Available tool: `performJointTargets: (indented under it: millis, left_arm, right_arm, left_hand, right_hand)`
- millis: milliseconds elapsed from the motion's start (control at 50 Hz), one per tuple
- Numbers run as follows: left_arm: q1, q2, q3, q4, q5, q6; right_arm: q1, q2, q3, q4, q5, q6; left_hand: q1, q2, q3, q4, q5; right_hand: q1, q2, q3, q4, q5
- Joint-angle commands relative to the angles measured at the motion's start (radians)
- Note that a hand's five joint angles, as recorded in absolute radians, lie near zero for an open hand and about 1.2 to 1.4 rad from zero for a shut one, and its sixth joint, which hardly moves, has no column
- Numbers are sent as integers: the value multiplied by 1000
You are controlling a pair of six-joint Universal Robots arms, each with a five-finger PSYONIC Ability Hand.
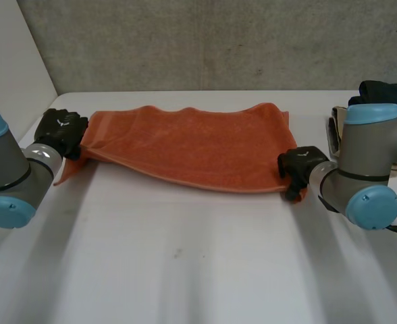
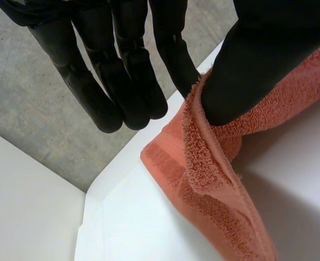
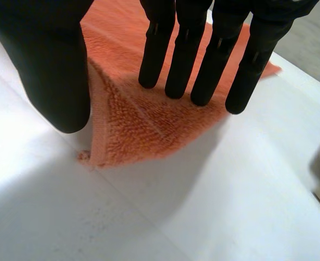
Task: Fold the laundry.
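Head view | orange towel (image 1: 192,145) is stretching across the white table (image 1: 185,270), over its far half, near edge lifted | left hand (image 1: 62,128) and right hand (image 1: 301,162) are each pinching a near corner | (soft, light, likely sagging mid-span) corners are looking the surest hold.

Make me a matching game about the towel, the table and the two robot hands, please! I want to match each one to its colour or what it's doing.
Things:
1. towel
2. table
3. left robot hand
4. right robot hand

Matches:
A. white
B. pinching the towel's near corner on the robot's right
C. orange
D. pinching the towel's end on the robot's left

Pairs: 1-C, 2-A, 3-D, 4-B
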Motion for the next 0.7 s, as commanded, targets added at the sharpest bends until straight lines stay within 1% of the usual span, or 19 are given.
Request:
performJointTargets:
  millis: [20, 60, 100, 120, 160, 180, 220, 280, 360, 380, 420, 440, 500, 520, 560, 580, 640, 660, 700]
  left_arm:
    - [-1, -4, 2, -2, 3, -9]
    - [0, -3, 2, -3, 1, -9]
    - [5, 0, 2, -3, 3, -11]
    - [5, 0, 2, -3, 3, -9]
    - [5, 4, -1, -9, -2, -8]
    - [5, 7, -2, -13, -2, -8]
    - [3, 16, -10, -32, -3, -8]
    - [3, 34, -24, -71, -6, -5]
    - [3, 89, -60, -188, -6, 29]
    - [5, 117, -79, -243, -6, 55]
    - [8, 146, -100, -295, -6, 78]
    - [15, 177, -125, -362, -8, 112]
    - [31, 224, -158, -458, -8, 161]
    - [38, 247, -180, -531, -11, 194]
    - [46, 266, -198, -593, -14, 227]
    - [54, 276, -217, -657, -17, 265]
    - [65, 277, -232, -739, -17, 319]
    - [65, 271, -232, -772, -19, 352]
    - [65, 258, -223, -773, -19, 385]
  right_arm:
    - [-22, -19, 0, 24, 75, 110]
    - [-30, -18, -3, 39, 75, 120]
    - [-38, -13, -11, 61, 81, 122]
    - [-39, -15, -11, 68, 82, 120]
    - [-47, -19, -3, 76, 98, 117]
    - [-49, -19, 2, 76, 104, 114]
    - [-47, -35, 21, 61, 119, 95]
    - [-49, -73, 51, 49, 115, 45]
    - [-50, -150, 113, 70, 81, -94]
    - [-49, -185, 141, 93, 60, -166]
    - [-50, -220, 173, 136, 44, -258]
    - [-50, -255, 211, 188, 33, -336]
    - [-56, -308, 271, 300, 30, -462]
    - [-61, -343, 313, 394, 36, -540]
    - [-65, -372, 351, 469, 42, -599]
    - [-72, -399, 386, 543, 47, -652]
    - [-76, -427, 414, 596, 49, -692]
    - [-78, -441, 410, 581, 46, -699]
    - [-79, -435, 390, 540, 42, -691]
  left_hand:
    - [226, 198, 206, 198, 241]
    - [226, 198, 206, 198, 241]
    - [226, 198, 206, 198, 241]
    - [226, 198, 206, 198, 241]
    - [226, 198, 206, 198, 241]
    - [226, 198, 206, 198, 241]
    - [226, 198, 206, 198, 241]
    - [226, 198, 206, 198, 241]
    - [226, 198, 206, 198, 241]
    - [226, 198, 206, 198, 241]
    - [226, 198, 206, 198, 241]
    - [226, 198, 206, 198, 241]
    - [226, 198, 206, 198, 241]
    - [226, 198, 206, 198, 241]
    - [226, 198, 206, 198, 241]
    - [226, 198, 206, 198, 241]
    - [226, 198, 206, 198, 241]
    - [226, 198, 206, 198, 241]
    - [226, 198, 206, 198, 241]
  right_hand:
    - [5, 0, -3, 8, 24]
    - [14, 8, 6, 16, 33]
    - [116, 111, 108, 119, 135]
    - [216, 210, 208, 218, 235]
    - [640, 635, 633, 643, 660]
    - [712, 707, 705, 715, 732]
    - [713, 708, 705, 716, 732]
    - [713, 708, 705, 716, 732]
    - [713, 708, 705, 716, 732]
    - [713, 708, 705, 716, 732]
    - [713, 708, 705, 716, 732]
    - [713, 708, 705, 716, 732]
    - [713, 708, 705, 716, 732]
    - [713, 708, 705, 716, 732]
    - [713, 708, 705, 716, 732]
    - [713, 708, 705, 716, 732]
    - [713, 708, 705, 716, 732]
    - [713, 708, 705, 716, 732]
    - [713, 708, 705, 716, 732]
